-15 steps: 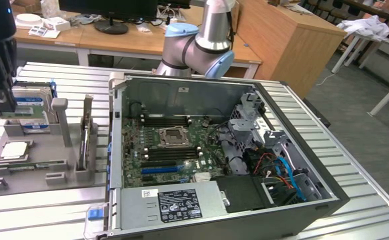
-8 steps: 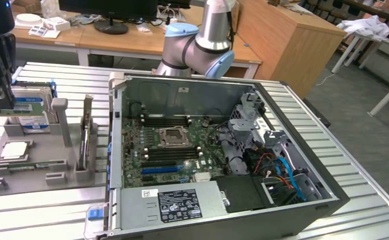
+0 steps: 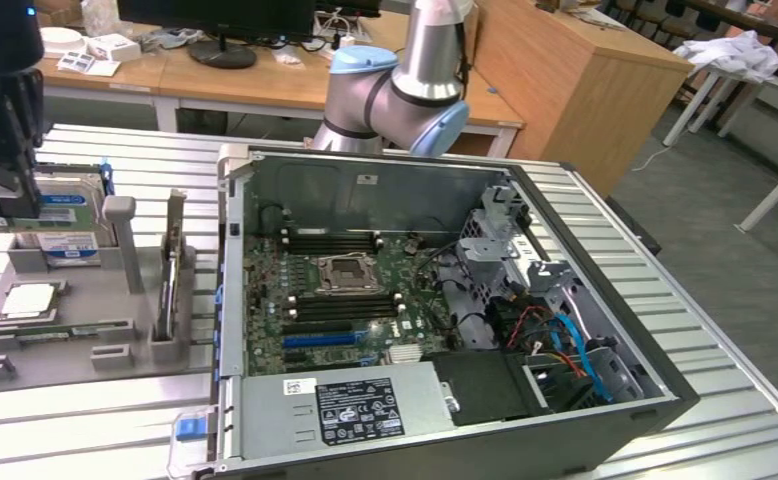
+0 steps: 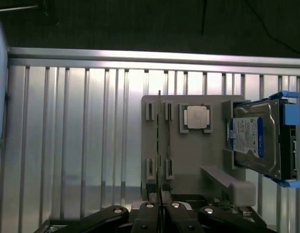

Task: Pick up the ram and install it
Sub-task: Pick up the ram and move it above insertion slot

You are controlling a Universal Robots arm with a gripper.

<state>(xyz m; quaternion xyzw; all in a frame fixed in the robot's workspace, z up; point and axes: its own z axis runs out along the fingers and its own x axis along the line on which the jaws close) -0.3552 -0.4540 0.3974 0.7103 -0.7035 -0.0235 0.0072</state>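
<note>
Green ram [image 4: 159, 141] pinched edge-on in the claw [image 4: 160, 208], fingers [image 4: 147, 216] almost together on its top edge, held above the grey holder [image 4: 188, 160]. Beneath the claw, a twin stick [image 3: 53, 328] in its slots; beyond, CPU chip [image 4: 196, 117], then hard drive [image 4: 254, 138]. Pick-up seemingly done, installing not. Well apart from the claw, the motherboard's memory slots [image 3: 340, 240]: likely need of a square, level approach.

I register a slatted metal table [image 3: 96, 420] carrying an open computer case [image 3: 349, 185], with its motherboard [image 3: 282, 300] exposed, a labelled power supply [image 3: 349, 405] at the near end, and blue cables [image 3: 569, 335] toward the exterior view's right. Beside the case, I note a grey holder [image 4: 198, 155]. A hard drive [image 4: 252, 138] with a blue label stands on edge in it, and a square silver CPU chip [image 4: 196, 117] lies flat in a recess.
</note>
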